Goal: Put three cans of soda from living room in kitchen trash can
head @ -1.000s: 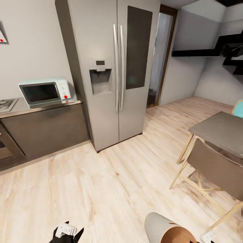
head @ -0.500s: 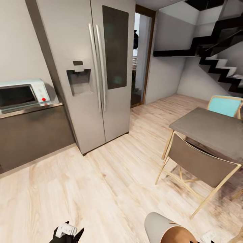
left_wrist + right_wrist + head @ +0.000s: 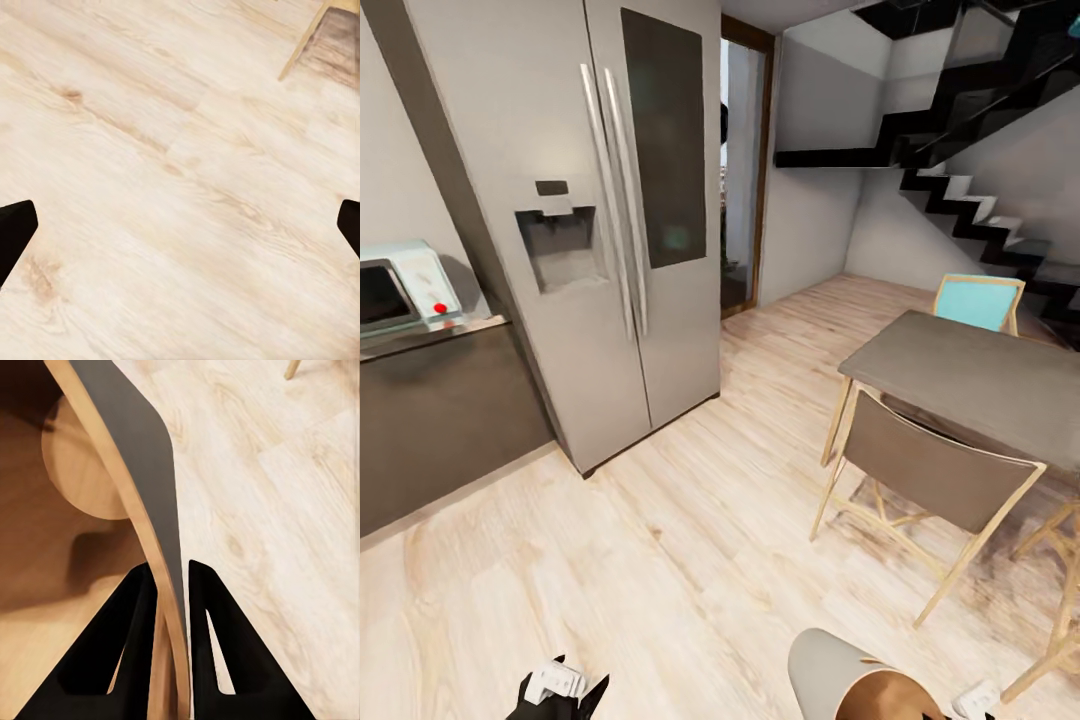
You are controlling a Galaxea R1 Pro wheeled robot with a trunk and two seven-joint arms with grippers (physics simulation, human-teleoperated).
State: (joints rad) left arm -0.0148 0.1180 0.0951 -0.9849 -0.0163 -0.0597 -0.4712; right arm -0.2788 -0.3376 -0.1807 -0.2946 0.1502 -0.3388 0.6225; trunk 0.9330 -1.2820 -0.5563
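Panning right, my view slides the steel double-door fridge (image 3: pixel 610 220) leftward; right gripper (image 3: pixel 174 577) pinches the pale grey, orange-lined bin's (image 3: pixel 154 487) rim — keep it level; left gripper (image 3: pixel 180 225) spread, empty.

One steel fridge (image 3: pixel 590 230) with two doors is seen, one microwave (image 3: pixel 400 290) beside it, one grey table (image 3: pixel 970 380) well apart from the fridge, three chairs, one brown (image 3: pixel 930 475), one teal and one with just its legs in view, and one bin (image 3: pixel 860 680).

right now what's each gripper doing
left gripper: open, holding nothing, only floor between its fingers.
right gripper: shut on the bin, pinching its rim.
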